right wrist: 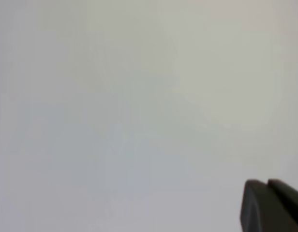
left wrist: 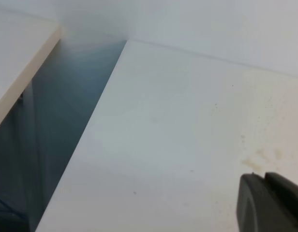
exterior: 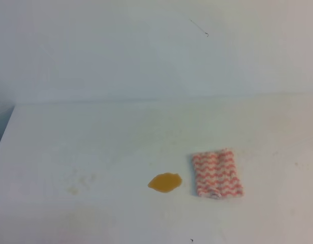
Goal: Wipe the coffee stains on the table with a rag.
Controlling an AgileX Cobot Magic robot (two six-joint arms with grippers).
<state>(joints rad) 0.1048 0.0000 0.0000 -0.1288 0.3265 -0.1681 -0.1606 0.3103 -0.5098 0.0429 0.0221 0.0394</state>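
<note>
No wiping had been begun, by the look of things: the small rectangular cloth rag with red-orange and white zigzag stripes (exterior: 217, 173) was seen lying flat and untouched on the large plain white tabletop (exterior: 95, 137), right of centre in the lower half of the exterior high view. The coffee stain, a small glossy amber-orange puddle of oval shape with an uneven edge (exterior: 165, 182), was seen just beside the rag, to its left and slightly lower, apart from it by a narrow strip of bare table. Neither arm was visible in that view.

The step in hand was judged to be the approach to the rag. The next move was judged to call for a descent onto the cloth, a pinch firm enough to lift or drag it, and a sweep leftward across the puddle. As the rag lay right of centre, the right arm was judged the likelier choice.

Of the left gripper (left wrist: 270, 203) only a dark edge was shown at the lower right of the left wrist view, above bare table with faint yellowish smudges (left wrist: 262, 157); whether its fingers were spread or closed could not be told. The right gripper (right wrist: 272, 205) was likewise shown only as a dark corner at the lower right of its blurred view, and its finger state could not be told.
</note>
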